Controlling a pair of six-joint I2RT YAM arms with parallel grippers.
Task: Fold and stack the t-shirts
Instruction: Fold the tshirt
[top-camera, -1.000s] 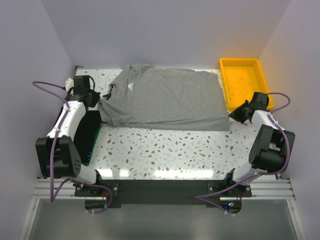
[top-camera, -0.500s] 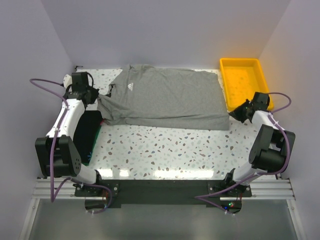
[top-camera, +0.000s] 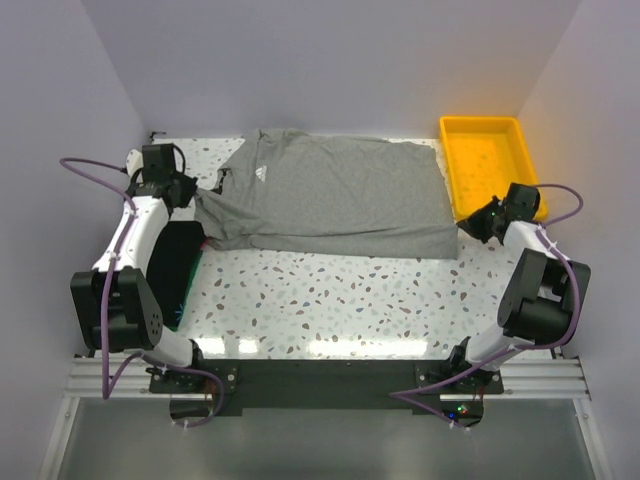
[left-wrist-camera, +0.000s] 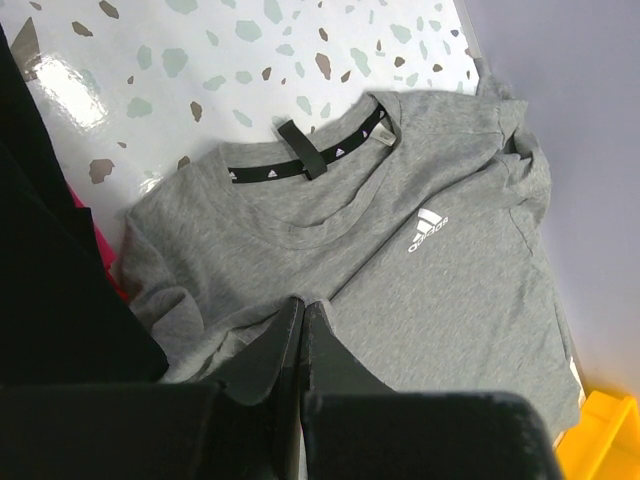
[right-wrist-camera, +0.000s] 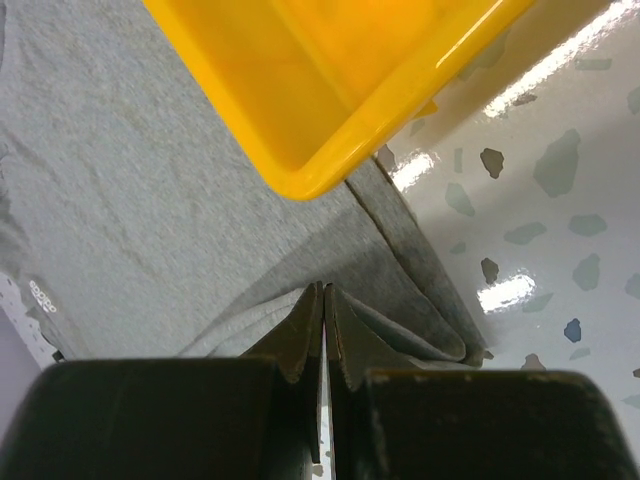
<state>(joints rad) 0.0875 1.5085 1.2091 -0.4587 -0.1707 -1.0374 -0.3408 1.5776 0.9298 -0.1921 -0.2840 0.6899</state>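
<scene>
Grey t-shirt (top-camera: 340, 200) spread out; left jaws, right jaws pinch opposite ends.

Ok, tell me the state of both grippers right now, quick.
Left gripper: shut, pinching the grey t-shirt below its collar.
Right gripper: shut, pinching the grey t-shirt's edge beside the yellow tray.

Closed end effector (right-wrist-camera: 322, 292) pinches grey t-shirt (right-wrist-camera: 120, 200) beside yellow tray (right-wrist-camera: 318, 172).

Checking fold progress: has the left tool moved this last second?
Yes: the left tool, pinching the grey t-shirt, rose slightly.
</scene>
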